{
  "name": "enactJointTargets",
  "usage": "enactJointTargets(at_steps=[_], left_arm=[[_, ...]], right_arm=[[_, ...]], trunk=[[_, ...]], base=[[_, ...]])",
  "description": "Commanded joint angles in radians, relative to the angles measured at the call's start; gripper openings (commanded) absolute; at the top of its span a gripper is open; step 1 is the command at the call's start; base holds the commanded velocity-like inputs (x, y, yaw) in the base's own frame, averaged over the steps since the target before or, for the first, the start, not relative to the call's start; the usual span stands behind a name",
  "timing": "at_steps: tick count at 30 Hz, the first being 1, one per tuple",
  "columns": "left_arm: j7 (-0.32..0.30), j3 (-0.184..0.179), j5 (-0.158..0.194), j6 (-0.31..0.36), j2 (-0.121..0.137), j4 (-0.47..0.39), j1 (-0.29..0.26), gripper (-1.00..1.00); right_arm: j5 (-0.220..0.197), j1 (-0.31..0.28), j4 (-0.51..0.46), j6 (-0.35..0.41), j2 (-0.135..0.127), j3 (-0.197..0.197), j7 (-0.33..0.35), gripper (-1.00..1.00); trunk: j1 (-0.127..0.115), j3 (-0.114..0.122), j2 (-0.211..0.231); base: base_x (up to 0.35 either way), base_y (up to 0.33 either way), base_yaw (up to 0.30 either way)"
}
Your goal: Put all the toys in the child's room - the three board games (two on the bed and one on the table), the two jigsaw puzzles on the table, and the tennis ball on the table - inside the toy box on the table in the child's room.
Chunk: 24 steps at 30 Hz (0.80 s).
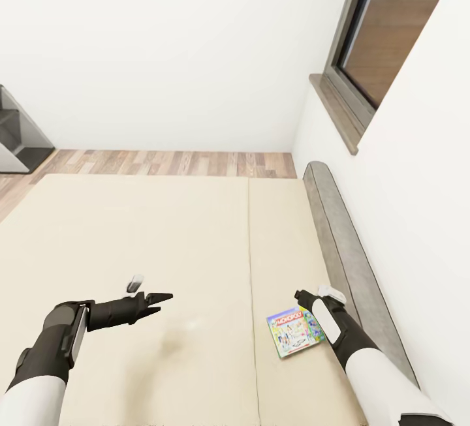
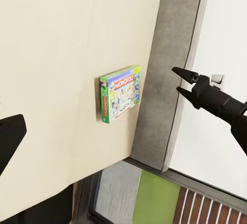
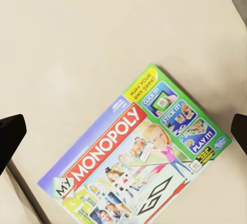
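1. A My Monopoly board game lies flat on the cream mattress, printed face up, set at a slant across the view.
2. Its cover shows a red title banner, cartoon children, a green corner with three small picture panels, and a black "GO" arrow.
3. Two dark fingertips of the right gripper stand wide apart at opposite edges of the view, clear of the box.
4. A seam in the mattress runs just beside the box's corner.
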Motion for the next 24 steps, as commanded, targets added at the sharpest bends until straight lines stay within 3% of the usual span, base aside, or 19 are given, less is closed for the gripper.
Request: enactJointTargets(at_steps=[1, 15, 24], left_arm=[[-0.010, 0.003, -0.011, 0.008, -0.001, -0.001, -0.001, 1.00], [-0.011, 0.003, -0.008, 0.009, 0.000, -0.001, -0.001, 1.00], [-0.018, 0.003, -0.004, 0.011, 0.001, 0.001, -0.001, 1.00]], right_arm=[[-0.006, 0.000, -0.002, 0.004, 0.001, -0.003, -0.005, 1.00], [-0.001, 0.000, -0.002, 0.005, 0.012, -0.003, -0.004, 1.00], [0.045, 0.000, -0.003, 0.006, 0.019, -0.004, -0.005, 1.00]], trunk=[[0.000, -0.003, -0.002], [0.000, -0.026, -0.002], [0.000, -0.040, -0.002]], base=[[0.000, 0.000, 0.000], [0.000, 0.000, 0.000], [0.000, 0.000, 0.000]])
